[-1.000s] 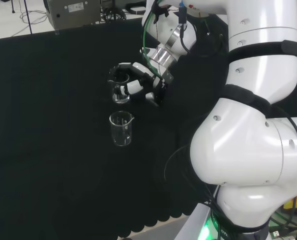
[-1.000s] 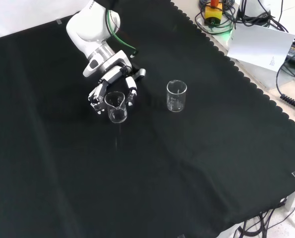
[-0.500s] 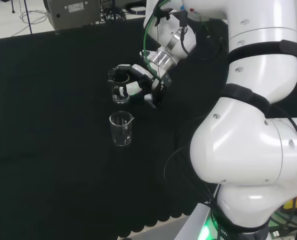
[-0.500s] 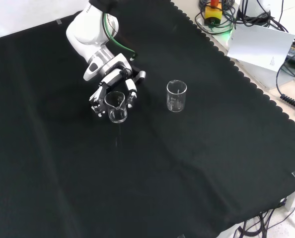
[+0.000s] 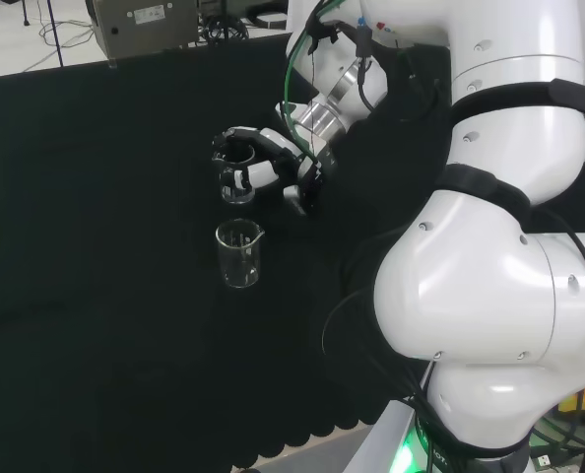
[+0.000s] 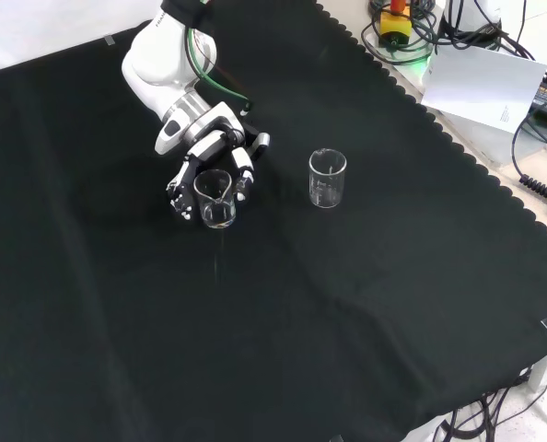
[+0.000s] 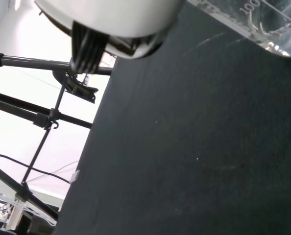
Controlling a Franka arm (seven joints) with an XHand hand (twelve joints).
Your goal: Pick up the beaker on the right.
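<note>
Spreading under everything, the black cloth (image 6: 366, 304) covers the bench, and the white arm (image 5: 499, 296) looms over it as the biggest shape in the head view. From the arm's wrist the hand (image 6: 204, 161) reaches down, its black and white fingers (image 6: 244, 166) curled round a clear glass beaker (image 6: 215, 198); in the front view fingers show on both sides of the glass wall, with the thumb side at the right of the beaker and other fingers at its left. The head view agrees: the fingers wrap the rim region of that beaker (image 5: 237, 175). The wrist view catches a printed glass wall (image 7: 263, 24) close by the palm, above bare cloth.

A second beaker (image 6: 327, 178) stands outside the grasp, well apart from the fingers, to their right in the front view; in the head view it (image 5: 238, 254) sits nearer the camera than the fingers, below them. I cannot tell whether the held beaker's base is touching the cloth or just clear of it.

Judging the risks: the glass is smooth and the fingers close near its upper half, so it could slide or tip out of the curl as it rises, especially if the wrist tilts. A dropped beaker could roll toward the free one or crack. There is also a question of choice: in the front view the enclosed beaker is the left one, so depending on whose right the task means, the wrong piece may be in hand.
</note>
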